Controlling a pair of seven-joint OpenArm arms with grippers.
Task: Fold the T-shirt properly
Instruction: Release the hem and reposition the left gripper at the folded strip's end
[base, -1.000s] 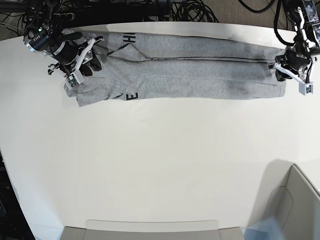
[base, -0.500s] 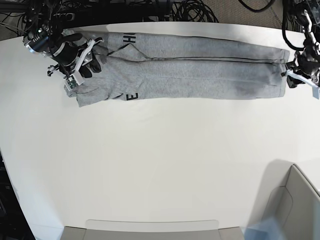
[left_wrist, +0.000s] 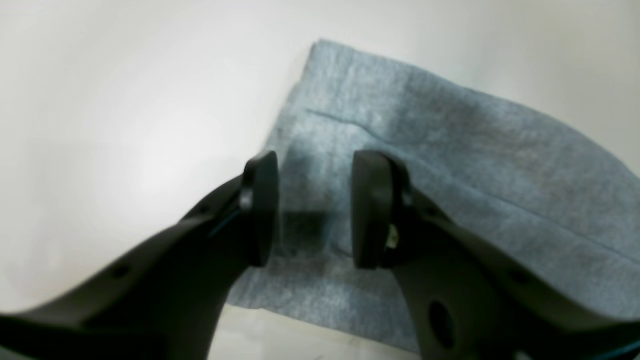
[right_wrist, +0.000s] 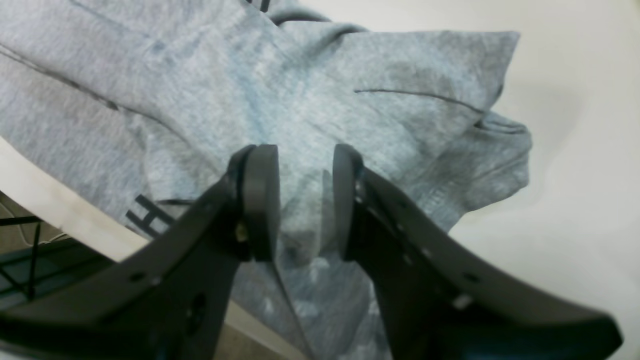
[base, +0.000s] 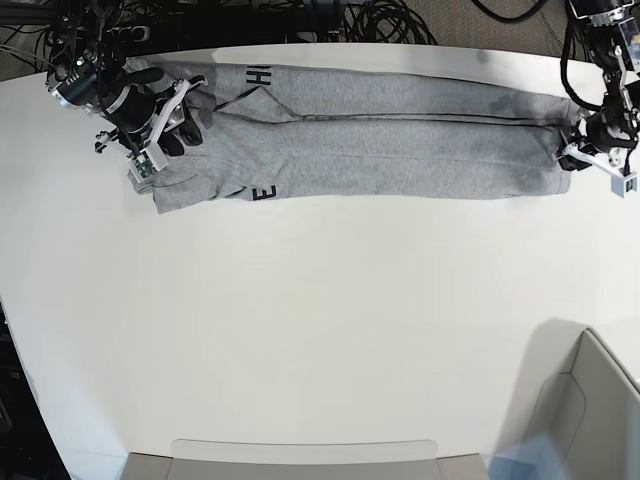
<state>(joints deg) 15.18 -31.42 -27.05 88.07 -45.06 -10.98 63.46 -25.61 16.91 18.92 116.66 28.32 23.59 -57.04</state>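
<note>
Base view alone shows T-shirt (base: 370, 130) whole: long folded band along far edge of table (base: 320, 330). Wrist views best show jaws. Left gripper (left_wrist: 312, 210) parted, empty, over hem corner. Right gripper (right_wrist: 305, 200) parted, poised over rumpled sleeve end, pinching nothing.

place: robotics lab | evidence: white table (base: 320, 330), cable tangle (base: 385, 20) behind
</note>
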